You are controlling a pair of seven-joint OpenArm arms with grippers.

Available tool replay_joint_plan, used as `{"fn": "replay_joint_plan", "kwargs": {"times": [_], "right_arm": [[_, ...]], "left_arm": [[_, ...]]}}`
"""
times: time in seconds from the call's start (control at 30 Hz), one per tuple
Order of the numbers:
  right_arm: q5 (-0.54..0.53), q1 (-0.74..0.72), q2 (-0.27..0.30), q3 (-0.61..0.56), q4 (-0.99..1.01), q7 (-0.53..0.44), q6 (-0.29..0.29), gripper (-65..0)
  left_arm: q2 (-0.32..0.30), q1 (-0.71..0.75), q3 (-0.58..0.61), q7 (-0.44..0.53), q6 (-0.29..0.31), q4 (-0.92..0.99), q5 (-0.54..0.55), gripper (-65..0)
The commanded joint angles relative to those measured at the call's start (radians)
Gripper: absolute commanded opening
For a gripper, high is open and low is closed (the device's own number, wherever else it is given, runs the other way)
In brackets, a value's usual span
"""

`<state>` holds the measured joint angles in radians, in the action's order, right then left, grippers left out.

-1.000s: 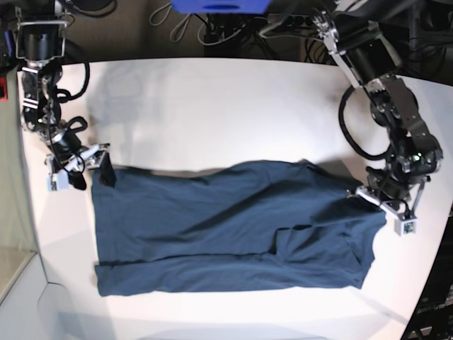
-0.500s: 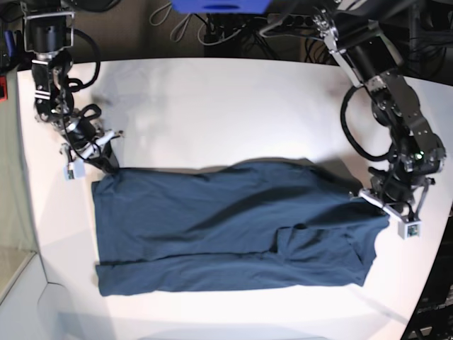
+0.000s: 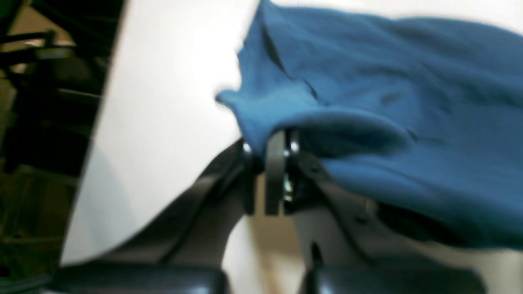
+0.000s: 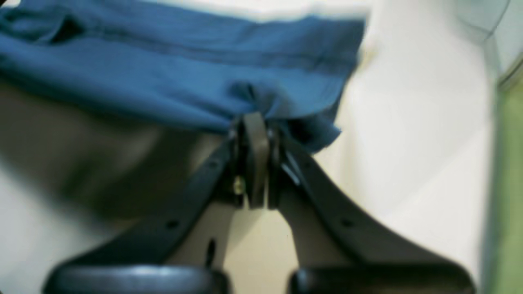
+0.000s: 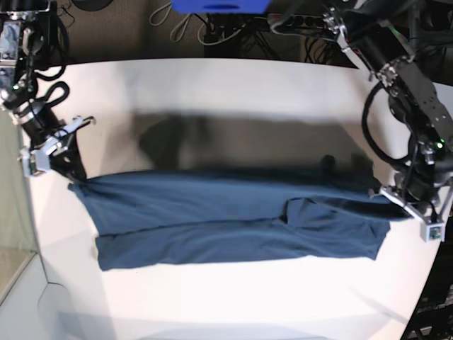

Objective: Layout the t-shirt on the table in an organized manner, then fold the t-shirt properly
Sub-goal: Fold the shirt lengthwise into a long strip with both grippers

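Note:
The dark blue t-shirt (image 5: 233,219) hangs stretched sideways between my two grippers, its far edge lifted and its near edge lying on the white table (image 5: 233,92). In the base view my right gripper (image 5: 73,177) is shut on the shirt's far left corner. My left gripper (image 5: 388,193) is shut on its far right edge. In the right wrist view the gripper (image 4: 253,122) pinches a bunched fold of the t-shirt (image 4: 163,69). The left wrist view shows the gripper (image 3: 269,141) clamped on a hem of the t-shirt (image 3: 388,102). Both wrist views are blurred.
The raised cloth throws a broad shadow (image 5: 248,142) on the table behind it. Dark equipment (image 5: 226,35) crowds the space beyond the table's right edge. The table's left edge (image 5: 32,234) and right edge (image 5: 432,283) lie close to the arms.
My right gripper has closed on the shirt's left corner. Both arms have drawn apart and upward, pulling the shirt taut, wider and narrower, with its far edge off the table.

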<state>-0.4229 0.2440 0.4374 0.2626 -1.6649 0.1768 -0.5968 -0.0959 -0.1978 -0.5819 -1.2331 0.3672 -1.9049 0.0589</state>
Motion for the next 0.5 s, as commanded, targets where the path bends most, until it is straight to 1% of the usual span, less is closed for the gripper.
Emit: {"fn": "replay_joint_plan", "kwargs": {"times": [0.0, 0.1, 0.2, 0.23, 0.3, 0.47], "right_arm": [[-0.018, -0.042, 0.019, 0.017, -0.05, -0.012, 0.004, -65.0], [-0.017, -0.165, 0.019, 0.011, -0.068, 0.096, 0.004, -65.0], [-0.015, -0.335, 0.015, -0.047, 0.058, 0.218, 0.004, -65.0], [-0.015, -0.394, 0.015, -0.081, 0.124, 0.24, 0.004, -65.0], [-0.015, -0.47, 0.013, -0.138, 0.254, 0.243, 0.004, -65.0], [-0.015, -0.599, 0.013, -0.279, 0.543, 0.178, 0.004, -65.0]], "left_arm": [[-0.025, -0.038, 0.001, 0.028, -0.003, 0.002, 0.026, -64.8], [-0.064, -0.133, 0.003, 0.028, -0.003, 0.092, 0.054, -64.8], [-0.081, -0.216, 0.003, 0.031, -0.003, 0.241, 0.055, -64.8], [-0.087, -0.243, 0.006, 0.04, -0.003, 0.298, 0.054, -64.8], [-0.094, -0.277, 0.007, 0.079, -0.003, 0.414, 0.054, -64.7], [-0.095, -0.309, 0.009, 0.223, -0.003, 0.701, 0.052, -64.5]]}}
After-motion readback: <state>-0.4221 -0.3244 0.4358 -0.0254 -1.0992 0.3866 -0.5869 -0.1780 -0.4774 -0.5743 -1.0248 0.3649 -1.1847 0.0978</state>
